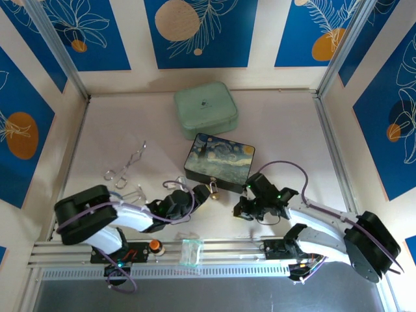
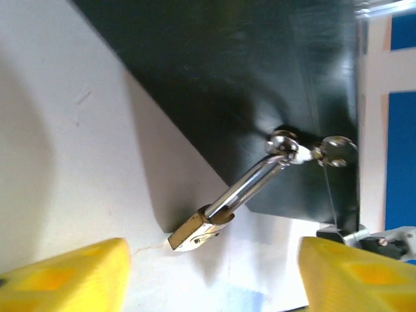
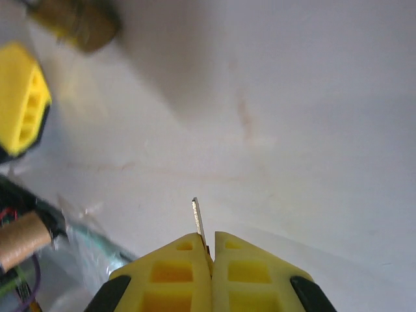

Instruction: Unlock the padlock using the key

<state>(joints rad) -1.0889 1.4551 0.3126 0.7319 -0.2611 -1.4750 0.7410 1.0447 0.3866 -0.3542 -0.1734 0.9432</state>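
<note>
While the padlock (image 2: 195, 232) hangs from the latch (image 2: 284, 144) of the box (image 2: 247, 78), left gripper (image 2: 211, 279) fingers stand spread, clear of it; right gripper (image 3: 212, 260) fingers pinch the key (image 3: 197, 221).

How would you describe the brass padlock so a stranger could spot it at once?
Find the dark rectangular box painted with a starry night, mid-table. At its near side, a tiny brass-yellow padlock is hooked by its silvery shackle to the box's latch. Unlike the silver wire pieces to the left, it is brass.
</note>
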